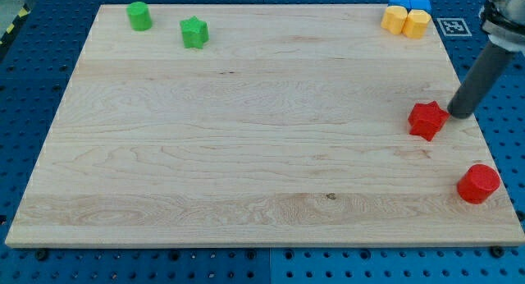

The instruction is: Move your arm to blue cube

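Eight blocks sit on the pale wooden counter [246, 136], most of them pushed out to its edges. At the view's top right corner the blue cube [419, 4] lies right on the counter's far edge, touching a second blue block [400, 2] on its left; both are half hidden behind two yellow blocks [395, 20] [417, 24] standing just below them, so that second blue shape cannot be made out, and the yellow shapes are hard to read too. My tip [454, 113] rests at the view's right side, just beside the red star [427, 120], on that block's right and seemingly touching or nearly touching it; the blue cube is well apart from it, toward the view's top. The rod's upper part is cut off by the view's right edge. No pincer is fitted, so nothing is held. A red cylinder [478, 184] stands near the bottom right corner. A green cylinder [139, 16] and a green star [194, 32] sit at the view's top left, near each other but apart.
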You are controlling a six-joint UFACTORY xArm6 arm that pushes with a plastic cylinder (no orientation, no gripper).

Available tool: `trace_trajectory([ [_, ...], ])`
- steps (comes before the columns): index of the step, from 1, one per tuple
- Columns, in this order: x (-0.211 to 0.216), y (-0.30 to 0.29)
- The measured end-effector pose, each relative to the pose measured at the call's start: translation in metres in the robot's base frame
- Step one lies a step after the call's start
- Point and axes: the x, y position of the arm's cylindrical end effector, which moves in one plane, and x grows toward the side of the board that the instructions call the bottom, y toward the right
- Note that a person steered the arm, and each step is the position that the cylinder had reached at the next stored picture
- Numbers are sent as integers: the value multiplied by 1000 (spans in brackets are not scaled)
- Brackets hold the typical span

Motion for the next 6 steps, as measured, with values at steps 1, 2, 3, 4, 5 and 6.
trace_trajectory([
  [1,-1,-35],
  [2,19,-56],
  [3,38,-60],
  [4,32,-67],
  [5,-33,-56],
  [6,-84,1],
])
